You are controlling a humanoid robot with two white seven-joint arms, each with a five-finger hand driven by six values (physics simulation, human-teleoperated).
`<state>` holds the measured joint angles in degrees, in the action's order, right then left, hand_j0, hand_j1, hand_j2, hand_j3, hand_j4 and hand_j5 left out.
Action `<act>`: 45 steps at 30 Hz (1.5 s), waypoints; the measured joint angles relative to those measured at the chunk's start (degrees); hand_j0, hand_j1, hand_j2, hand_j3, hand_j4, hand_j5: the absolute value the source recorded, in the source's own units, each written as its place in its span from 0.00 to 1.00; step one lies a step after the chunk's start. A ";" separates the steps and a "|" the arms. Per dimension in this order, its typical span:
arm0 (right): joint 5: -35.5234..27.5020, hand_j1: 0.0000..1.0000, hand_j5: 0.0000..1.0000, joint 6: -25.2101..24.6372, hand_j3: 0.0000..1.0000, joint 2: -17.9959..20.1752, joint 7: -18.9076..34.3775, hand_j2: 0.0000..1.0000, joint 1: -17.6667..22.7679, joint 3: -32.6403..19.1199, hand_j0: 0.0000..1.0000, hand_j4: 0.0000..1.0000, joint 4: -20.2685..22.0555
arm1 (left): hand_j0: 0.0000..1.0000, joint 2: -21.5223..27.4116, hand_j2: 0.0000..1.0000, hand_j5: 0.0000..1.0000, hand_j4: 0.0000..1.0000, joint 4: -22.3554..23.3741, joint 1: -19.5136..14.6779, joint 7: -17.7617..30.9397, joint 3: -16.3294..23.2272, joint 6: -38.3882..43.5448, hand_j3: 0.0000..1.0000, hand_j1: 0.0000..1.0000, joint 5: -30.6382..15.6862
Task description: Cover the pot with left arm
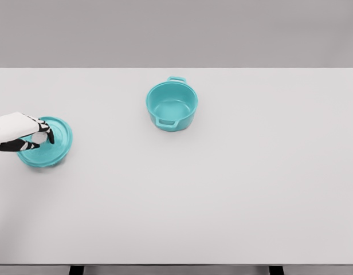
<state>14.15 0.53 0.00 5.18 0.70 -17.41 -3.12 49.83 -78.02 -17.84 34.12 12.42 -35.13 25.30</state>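
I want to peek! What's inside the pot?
Nothing shows inside the pot: just its bare teal bottom. Its lid lies far left on the table, under the left hand.

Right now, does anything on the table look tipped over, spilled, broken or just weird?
Nothing stands out. The teal pot stands upright and uncovered near the table's middle. Its lid lies flat at the far left, apart from the pot, with the left hand over it.

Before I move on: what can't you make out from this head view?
- Lid knob: hidden under the left robot hand, so the grasp is unconfirmed.
- Left arm: cut off by the picture's left edge.
- Right arm: out of view.
- Pot far outer wall: hidden by its own rim.
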 measured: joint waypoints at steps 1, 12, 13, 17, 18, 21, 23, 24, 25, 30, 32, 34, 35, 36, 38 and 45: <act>0.00 1.00 1.00 0.00 1.00 0.00 0.00 1.00 0.00 0.00 1.00 1.00 0.01 | 0.49 0.01 0.49 0.49 0.49 -0.06 -0.09 0.00 0.00 0.00 0.49 0.49 -0.06; 0.00 1.00 1.00 0.00 1.00 0.00 0.00 1.00 0.00 0.00 1.00 1.00 -0.01 | 0.49 -0.13 0.49 0.49 0.49 -0.92 -3.69 -0.08 -0.27 0.01 0.49 0.49 -0.39; 0.00 1.00 1.00 0.00 1.00 0.00 0.00 1.00 0.00 0.00 1.00 1.00 0.00 | 0.49 -0.25 0.49 0.49 0.49 -0.96 -4.04 -0.08 -0.27 0.01 0.49 0.49 -0.40; 0.00 1.00 1.00 0.00 1.00 0.00 0.00 1.00 0.00 0.00 1.00 1.00 0.02 | 0.49 -0.56 0.49 0.49 0.49 -1.07 -4.92 -0.08 -0.26 -0.01 0.49 0.49 -1.04; 0.00 1.00 1.00 0.00 1.00 0.00 0.00 1.00 0.00 0.00 1.00 1.00 0.02 | 0.49 -0.70 0.49 0.49 0.49 -1.10 -5.18 -0.12 -0.24 0.00 0.49 0.49 -1.27; 0.00 1.00 1.00 0.00 1.00 0.00 0.00 1.00 0.00 0.00 1.00 1.00 0.00 | 0.48 -1.87 0.48 0.48 0.48 -1.08 -6.41 -0.13 -0.16 0.00 0.48 0.48 -1.65; 0.00 1.00 1.00 0.00 1.00 0.00 0.00 1.00 0.00 0.00 1.00 1.00 0.01 | 0.48 -2.92 0.48 0.48 0.48 -1.05 -7.29 -0.14 -0.09 0.00 0.48 0.48 -1.77; 0.00 1.00 1.00 0.00 1.00 0.00 0.00 1.00 0.00 0.00 1.00 1.00 0.00 | 0.48 -3.44 0.48 0.48 0.48 -1.07 -7.47 -0.14 0.02 -0.01 0.48 0.48 -1.79; 0.00 1.00 1.00 0.00 1.00 0.00 0.00 1.00 0.00 0.00 1.00 1.00 0.01 | 0.48 -3.87 0.48 0.48 0.48 -1.10 -7.47 -0.12 0.14 -0.02 0.48 0.48 -1.80; 0.00 1.00 1.00 0.00 1.00 0.00 0.00 1.00 0.00 0.00 1.00 1.00 0.02 | 0.47 -6.45 0.47 0.47 0.47 -1.20 -8.70 -0.10 0.38 -0.01 0.47 0.47 -1.83; 0.00 1.00 1.00 0.00 1.00 0.00 0.00 1.00 0.00 0.00 1.00 1.00 0.01 | 0.47 -7.54 0.47 0.47 0.47 -1.18 -9.23 -0.09 0.41 -0.02 0.47 0.47 -1.80; 0.00 1.00 1.00 0.00 1.00 0.00 0.00 1.00 0.00 0.00 1.00 1.00 0.01 | 0.47 -8.54 0.47 0.47 0.47 -1.16 -9.84 -0.08 0.43 -0.02 0.47 0.47 -1.77; 0.00 1.00 1.00 0.00 1.00 0.00 0.00 1.00 0.00 0.00 1.00 1.00 0.01 | 0.47 -9.05 0.47 0.47 0.47 -1.13 -10.02 -0.09 0.46 -0.02 0.47 0.47 -1.73; 0.00 1.00 1.00 0.00 1.00 0.00 0.00 1.00 0.00 0.00 1.00 1.00 0.01 | 0.47 -9.57 0.47 0.47 0.47 -1.11 -10.11 -0.08 0.48 -0.02 0.47 0.47 -1.69; 0.00 1.00 1.00 0.00 1.00 0.00 0.00 1.00 0.00 0.00 1.00 1.00 0.00 | 0.46 -10.41 0.46 0.46 0.46 -1.05 -10.46 -0.08 0.48 -0.02 0.46 0.46 -1.62; 0.00 1.00 1.00 0.00 1.00 0.00 0.00 1.00 0.00 0.00 1.00 1.00 0.01 | 0.46 -13.52 0.46 0.46 0.46 -1.01 -11.25 -0.06 0.60 -0.02 0.46 0.46 -1.22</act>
<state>14.15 0.53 0.00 5.18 0.70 -17.41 -3.11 36.31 -79.03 -29.09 34.06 13.02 -35.16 24.08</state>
